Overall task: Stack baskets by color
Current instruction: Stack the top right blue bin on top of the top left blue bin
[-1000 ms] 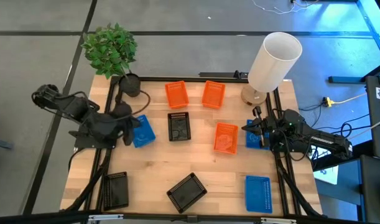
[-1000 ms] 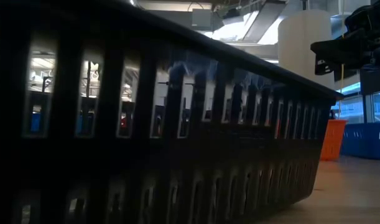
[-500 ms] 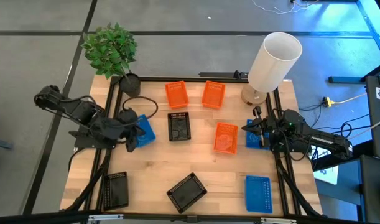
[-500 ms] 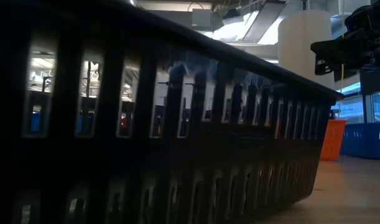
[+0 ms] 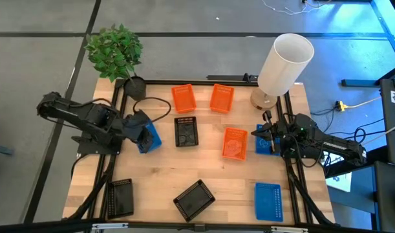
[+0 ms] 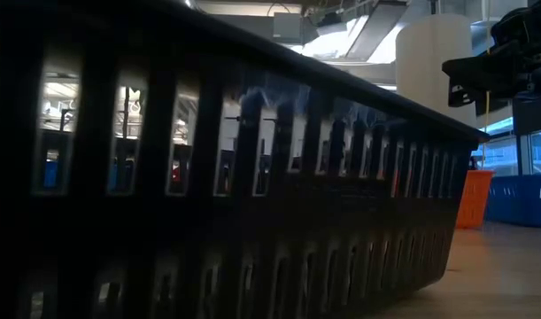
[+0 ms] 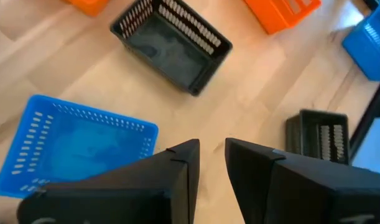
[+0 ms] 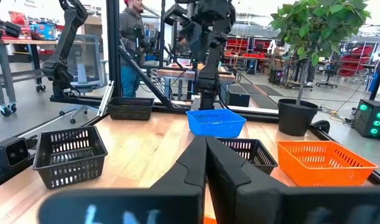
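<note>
Three orange baskets (image 5: pixel 183 98) (image 5: pixel 222 98) (image 5: pixel 234 142), three black ones (image 5: pixel 186 131) (image 5: pixel 194 199) (image 5: pixel 121 197) and three blue ones lie apart on the wooden table, each on its base. My left gripper (image 7: pixel 211 157) hovers open over the right end of the left blue basket (image 7: pixel 78 152), also seen in the high view as the left gripper (image 5: pixel 143 133). My right gripper (image 8: pixel 206 149) is shut and level at the table's right side, by another blue basket (image 5: pixel 265 145). The third blue basket (image 5: pixel 268 200) lies near the front right.
A plant in a black pot (image 5: pixel 136 87) stands at the far left corner, and a white lamp (image 5: pixel 284 61) at the far right. Black frame rails (image 5: pixel 116 103) run along the table's sides. A black basket's wall (image 6: pixel 208 177) fills the low view. A person (image 8: pixel 134 25) stands beyond the table.
My left gripper has gone toward the table's right edge and down, onto the spot over the left blue basket, and now covers more of it. The baskets and my right arm have kept still.
</note>
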Tool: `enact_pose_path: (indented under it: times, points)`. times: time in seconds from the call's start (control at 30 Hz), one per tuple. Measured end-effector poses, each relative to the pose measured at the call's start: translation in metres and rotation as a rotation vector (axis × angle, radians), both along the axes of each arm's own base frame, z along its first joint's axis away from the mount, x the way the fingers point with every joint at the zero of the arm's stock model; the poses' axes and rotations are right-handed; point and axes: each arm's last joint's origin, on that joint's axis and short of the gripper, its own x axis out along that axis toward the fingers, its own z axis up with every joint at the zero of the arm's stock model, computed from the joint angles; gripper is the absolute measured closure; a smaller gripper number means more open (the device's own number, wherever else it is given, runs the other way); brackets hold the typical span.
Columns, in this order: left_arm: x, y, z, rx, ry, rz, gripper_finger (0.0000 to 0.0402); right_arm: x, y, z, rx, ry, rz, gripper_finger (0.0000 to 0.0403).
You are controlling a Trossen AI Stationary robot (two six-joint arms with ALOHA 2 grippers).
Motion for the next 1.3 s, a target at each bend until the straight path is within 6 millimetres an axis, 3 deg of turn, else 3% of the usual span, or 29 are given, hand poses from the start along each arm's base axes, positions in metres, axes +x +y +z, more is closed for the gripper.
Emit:
enact_pose_path:
  times: [0.1, 0.27, 0.47, 0.63, 0.83, 1.1, 1.3]
  points:
    - [0.009, -0.002, -0.007, -0.014, 0.045, -0.008, 0.0334, 0.000, 0.000, 0.000, 0.000, -0.001, 0.000, 0.0391]
    - [0.024, -0.003, -0.018, -0.240, 0.115, 0.144, 0.0334, 0.000, 0.000, 0.000, 0.000, 0.000, 0.000, 0.0391]
    - [0.042, -0.006, -0.036, -0.148, 0.224, 0.007, 0.0334, 0.000, 0.000, 0.000, 0.000, 0.000, 0.000, 0.0391]
    - [0.058, -0.007, -0.054, -0.174, 0.301, 0.102, 0.0334, 0.000, 0.000, 0.000, 0.000, 0.000, 0.000, 0.0391]
    - [0.073, -0.007, -0.074, -0.208, 0.407, 0.074, 0.0335, 0.000, 0.000, 0.000, 0.000, 0.000, 0.000, 0.0391]
    - [0.075, -0.005, -0.079, -0.222, 0.451, -0.002, 0.0396, 0.000, 0.000, 0.000, 0.000, 0.000, 0.000, 0.0391]
    - [0.076, -0.003, -0.079, -0.176, 0.451, -0.099, 0.0368, 0.000, 0.000, 0.000, 0.000, -0.001, 0.000, 0.0391]
